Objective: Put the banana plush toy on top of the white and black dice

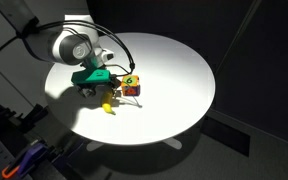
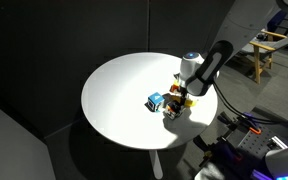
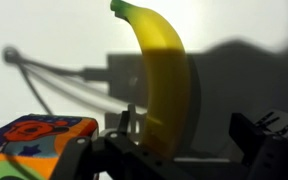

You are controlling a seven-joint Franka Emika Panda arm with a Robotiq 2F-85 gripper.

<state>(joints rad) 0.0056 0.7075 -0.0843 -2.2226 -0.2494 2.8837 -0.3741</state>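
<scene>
clearly my hand (image 3: 189,140) is open, fingers spread wide and gripping nothing. the banana (image 3: 162,80) lies on the table (image 3: 44,30), running from the top centre of the wrist view down into the gap between my jaws, nearer the left one. a colourful cube (image 3: 39,135) sits lower left.

The round white bench (image 1: 174,70) carries a small cluster: the banana plush toy (image 1: 109,107), a red and yellow cube (image 1: 131,89) just above it, and a blue cube (image 2: 155,101).
</scene>
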